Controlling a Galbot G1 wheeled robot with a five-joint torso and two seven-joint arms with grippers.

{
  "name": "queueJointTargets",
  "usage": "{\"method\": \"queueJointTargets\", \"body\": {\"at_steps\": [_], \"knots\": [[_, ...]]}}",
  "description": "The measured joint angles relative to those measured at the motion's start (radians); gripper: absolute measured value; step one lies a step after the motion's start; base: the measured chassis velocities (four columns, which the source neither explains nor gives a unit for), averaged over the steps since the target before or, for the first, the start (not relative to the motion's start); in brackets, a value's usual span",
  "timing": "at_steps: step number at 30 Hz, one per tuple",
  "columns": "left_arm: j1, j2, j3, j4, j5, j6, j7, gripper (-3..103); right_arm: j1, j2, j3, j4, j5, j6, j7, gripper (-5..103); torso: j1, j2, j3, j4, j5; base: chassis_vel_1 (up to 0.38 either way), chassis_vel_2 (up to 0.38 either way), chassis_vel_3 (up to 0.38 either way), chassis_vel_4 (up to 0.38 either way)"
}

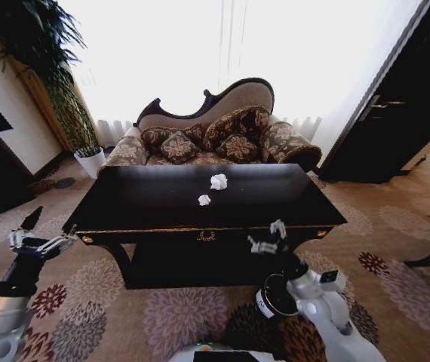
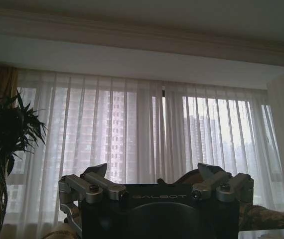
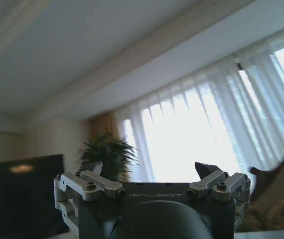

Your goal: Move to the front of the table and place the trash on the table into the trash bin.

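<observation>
- two paper wads (image 1: 218,181) mid tabletop (image 1: 147,200), well beyond both sets of fingers
- left gripper (image 1: 40,240) off front-left corner, fingers spread, empty
- right gripper (image 1: 268,237) at front edge, fingers spread, empty
- trash bin (image 1: 275,298) on floor beneath right arm

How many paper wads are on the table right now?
2. One paper wad lies near the middle of the table; the other paper wad sits just in front of it, slightly left. The glossy dark top may hide other trash.

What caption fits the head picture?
Two paper wads lie on the black table; both open grippers, left and right, wait near its front.
</observation>
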State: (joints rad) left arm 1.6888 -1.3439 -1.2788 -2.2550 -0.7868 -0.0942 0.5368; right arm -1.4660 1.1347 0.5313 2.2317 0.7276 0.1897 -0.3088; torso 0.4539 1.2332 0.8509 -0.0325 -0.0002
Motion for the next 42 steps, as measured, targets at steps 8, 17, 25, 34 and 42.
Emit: {"method": "queueJointTargets", "body": {"at_steps": [8, 17, 25, 34, 42], "knots": [[-0.005, -0.012, 0.023, -0.002, 0.023, 0.002, 0.0, 100, 0.087, -0.104, -0.045, 0.114, -0.058, -0.271, 0.307, 100, 0.0, 0.0, 0.0, 0.0, 0.0, 0.0, 0.0, 0.0, 0.0], [-0.005, -0.022, 0.046, 0.006, 0.063, -0.002, 0.002, 100, 0.206, -0.256, -0.077, 0.093, -0.108, -0.364, 0.363, 100, 0.0, 0.0, 0.0, 0.0, 0.0002, 0.0, 0.0, 0.0, 0.0], [-0.004, -0.032, 0.065, 0.012, 0.1, -0.003, 0.002, 100, 0.443, -0.447, -0.193, -0.073, -0.058, -0.402, 0.366, 100, 0.0, 0.0, 0.0, 0.0001, 0.0002, 0.0, 0.0, 0.0, 0.0], [-0.019, -0.026, 0.062, 0.062, 0.116, -0.009, 0.002, 100, 0.874, -0.564, -0.568, -0.304, 0.091, -0.428, 0.375, 100, 0.0, 0.0, 0.0, 0.0001, 0.0001, 0.0, 0.0, 0.0, 0.0], [-0.02, -0.038, 0.057, 0.069, 0.13, -0.009, 0.003, 100, 1.166, -0.405, -0.877, -0.399, 0.077, -0.475, 0.418, 100, 0.0, 0.0, 0.0, 0.0002, -0.0003, 0.0, 0.0, 0.0, 0.0]]}}
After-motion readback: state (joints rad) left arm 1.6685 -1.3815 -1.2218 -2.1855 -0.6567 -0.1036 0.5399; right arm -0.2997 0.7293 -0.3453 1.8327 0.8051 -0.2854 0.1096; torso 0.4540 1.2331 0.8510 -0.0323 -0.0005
